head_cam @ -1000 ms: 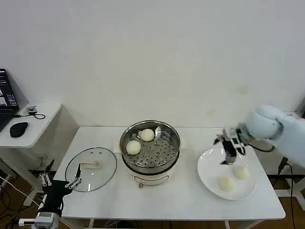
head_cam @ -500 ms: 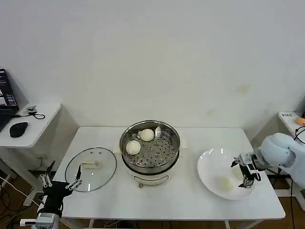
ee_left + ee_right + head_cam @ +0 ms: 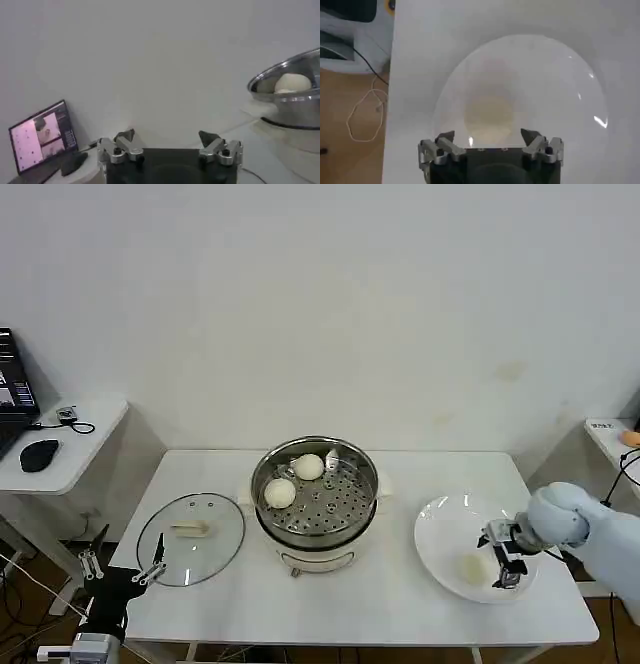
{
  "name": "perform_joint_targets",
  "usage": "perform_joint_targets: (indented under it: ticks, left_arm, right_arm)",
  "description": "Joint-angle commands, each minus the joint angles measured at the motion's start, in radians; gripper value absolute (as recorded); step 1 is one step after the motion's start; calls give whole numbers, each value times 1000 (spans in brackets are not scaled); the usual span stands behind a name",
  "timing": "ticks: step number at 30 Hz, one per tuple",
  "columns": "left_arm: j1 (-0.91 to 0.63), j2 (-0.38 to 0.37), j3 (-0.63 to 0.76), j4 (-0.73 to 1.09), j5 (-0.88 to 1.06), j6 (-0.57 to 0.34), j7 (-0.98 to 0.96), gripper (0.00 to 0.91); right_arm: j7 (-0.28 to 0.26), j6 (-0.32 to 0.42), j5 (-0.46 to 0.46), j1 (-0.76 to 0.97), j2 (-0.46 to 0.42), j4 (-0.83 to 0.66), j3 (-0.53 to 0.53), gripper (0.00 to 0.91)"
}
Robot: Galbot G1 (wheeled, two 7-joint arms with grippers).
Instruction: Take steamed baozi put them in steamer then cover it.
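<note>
The steamer (image 3: 315, 502) stands mid-table with two steamed baozi (image 3: 308, 467) (image 3: 280, 493) on its perforated tray. Its rim (image 3: 295, 85) and a baozi (image 3: 292, 81) also show in the left wrist view. The glass cover (image 3: 190, 534) lies flat on the table to the steamer's left. On the white plate (image 3: 440, 534) at the right lie two more baozi (image 3: 470, 567). My right gripper (image 3: 503, 564) is low over the plate's right side, open. In its wrist view a baozi (image 3: 489, 115) lies just beyond the open right gripper (image 3: 487, 135). My left gripper (image 3: 122, 562) (image 3: 170, 136) is parked open at the table's left front corner.
A side table (image 3: 70, 454) at the far left carries a mouse (image 3: 40, 454) and a laptop (image 3: 40, 137). The table's right edge and the floor with a cable (image 3: 365, 120) lie close to the plate. Bare tabletop separates the steamer from the plate.
My right gripper has come down from above the plate's far edge to its right side. One of the plate's two baozi is now covered by it in the head view.
</note>
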Motion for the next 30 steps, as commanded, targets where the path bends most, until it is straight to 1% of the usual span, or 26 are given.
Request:
perform_joint_targets:
  ticks: [1,5,12,15,17,18,19,21,27,29,30]
  left_arm:
    - [0,0,1,1,1,0,0,907]
    - [-1,0,1,1,4,0,0,907]
    - [-1,-3,-1,1,4,0,1,907]
    - [-2,-2,-1,0,4,-1,1,907]
    - [-3,-1,-1,0,3,0,1,907]
    - [-4,-2,-1,0,3,0,1,907]
    - [-4,-3,0,0,4,0,1,907]
    - [-4,-3,1,0,4,0,0,907]
    - [-5,1,2,-4,4,3,1,907]
    - [-8,4,3,-5,4,5,2,907]
    - [-11,6,4,-4,3,7,2,907]
  right_arm:
    - [3,5,-24,-33,48,-57,18,907]
    - [21,6,-29,-30,76,-83,22,907]
    - [25,-7,-31,-26,91,-95,21,897]
    - [24,-11,-33,-32,92,-95,23,836]
    - [24,-16,-31,-34,91,-94,24,776]
    - [24,-20,-31,-34,91,-93,25,766]
    - [23,-23,-29,-34,90,-92,26,725]
    - [22,-27,-26,-34,87,-88,26,675]
    - [-3,-35,-3,-11,51,-53,19,665]
    - [-25,-32,12,45,29,-31,-4,665]
    - [-46,-27,21,87,13,-18,-21,665]
